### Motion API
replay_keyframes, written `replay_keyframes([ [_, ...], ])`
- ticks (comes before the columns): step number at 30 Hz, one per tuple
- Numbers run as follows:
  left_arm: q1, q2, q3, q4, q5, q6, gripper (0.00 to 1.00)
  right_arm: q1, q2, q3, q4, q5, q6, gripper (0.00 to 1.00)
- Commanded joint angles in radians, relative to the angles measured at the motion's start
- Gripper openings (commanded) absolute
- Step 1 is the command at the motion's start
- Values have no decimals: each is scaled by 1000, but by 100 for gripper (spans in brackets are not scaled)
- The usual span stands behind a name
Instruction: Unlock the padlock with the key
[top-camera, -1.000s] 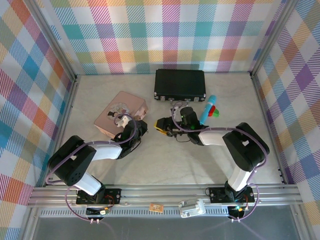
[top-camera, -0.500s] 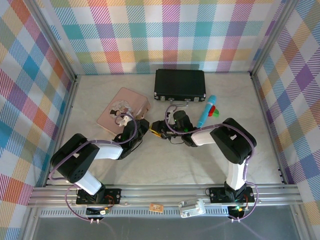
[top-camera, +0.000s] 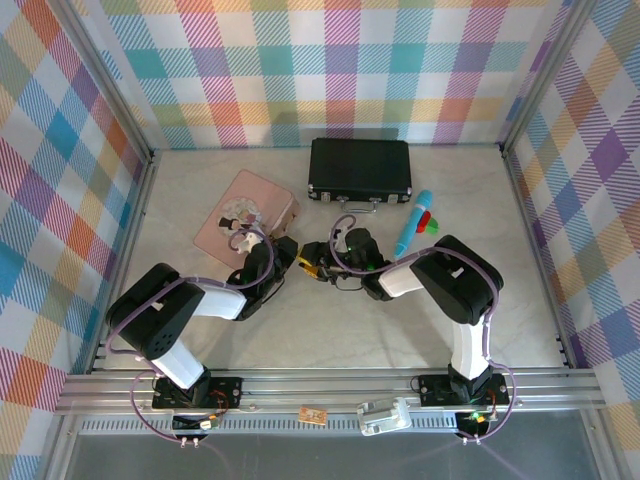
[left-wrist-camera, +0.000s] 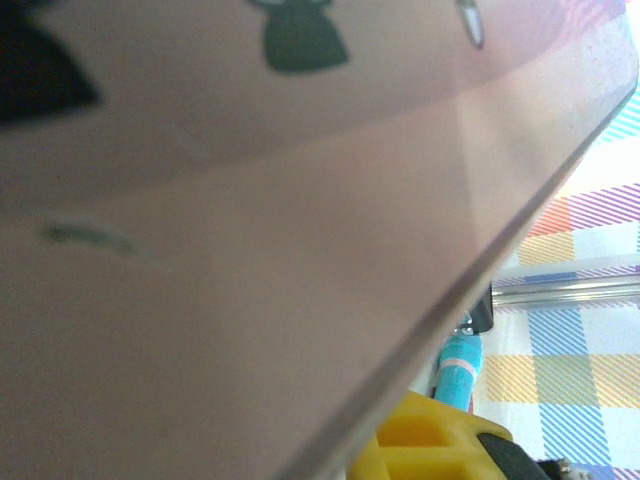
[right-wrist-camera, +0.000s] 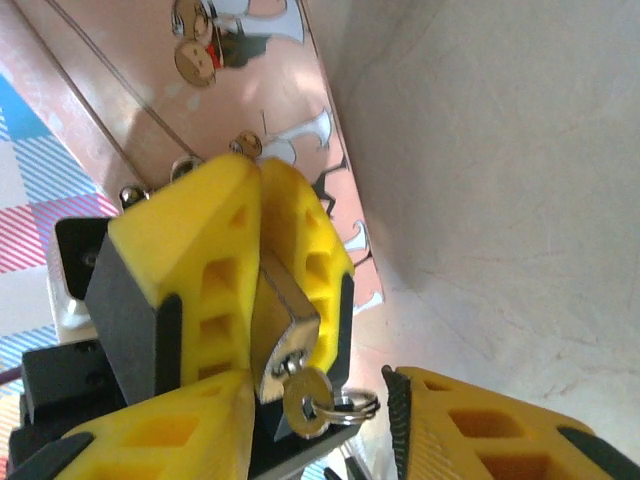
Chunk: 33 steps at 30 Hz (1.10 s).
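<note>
The brass padlock (right-wrist-camera: 282, 322) is clamped between the yellow fingers of my left gripper (right-wrist-camera: 262, 200), keyhole end toward the right wrist camera. The small brass-coloured key (right-wrist-camera: 308, 403) sits in the keyhole with a wire ring (right-wrist-camera: 352, 407) hanging from it. My right gripper (right-wrist-camera: 320, 395) is open, one finger on each side of the key. In the top view the left gripper (top-camera: 286, 256) and right gripper (top-camera: 320, 266) meet tip to tip at the table's middle, with the right gripper's fingers a yellow speck between them.
The pink tin (top-camera: 246, 214) lies just behind the left gripper, and its pink lid (left-wrist-camera: 250, 250) is very close in the left wrist view. A black case (top-camera: 360, 168) stands at the back. A blue marker (top-camera: 413, 222) lies right of the grippers.
My right gripper has moved a little left and down, close beside the left gripper. The left gripper has crept slightly toward it, still beside the tin.
</note>
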Motion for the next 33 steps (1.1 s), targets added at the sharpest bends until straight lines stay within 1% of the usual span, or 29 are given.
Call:
replay_keyframes([
  [1, -2, 18, -3, 139, 17, -40, 0, 14, 24, -29, 155, 28, 102, 40],
  [3, -2, 26, 2, 149, 19, -42, 0, 16, 35, -24, 194, 34, 124, 34],
  [7, -2, 32, 4, 156, 23, -44, 0, 20, 37, -28, 225, 59, 147, 19],
  [12, -2, 28, -1, 154, 25, -45, 0, 20, 34, -37, 230, 87, 148, 6],
  [15, -2, 26, -2, 151, 34, -46, 0, 14, 51, -29, 227, 85, 138, 0],
  [20, -1, 15, -4, 103, 54, -43, 0, -10, 68, -16, 199, 58, 67, 0],
  [22, -1, 11, -5, 74, 55, -38, 0, -21, 63, -6, 145, 36, 20, 0],
  [26, 5, 15, 14, -35, 77, -33, 0, -26, 72, 13, 59, -2, -50, 0],
  [31, 9, 18, 40, -149, 93, -38, 0, -26, 124, 8, 104, -3, -12, 0],
  [33, 9, 7, 52, -209, 88, -37, 3, -25, 147, 10, 123, -2, 13, 0],
])
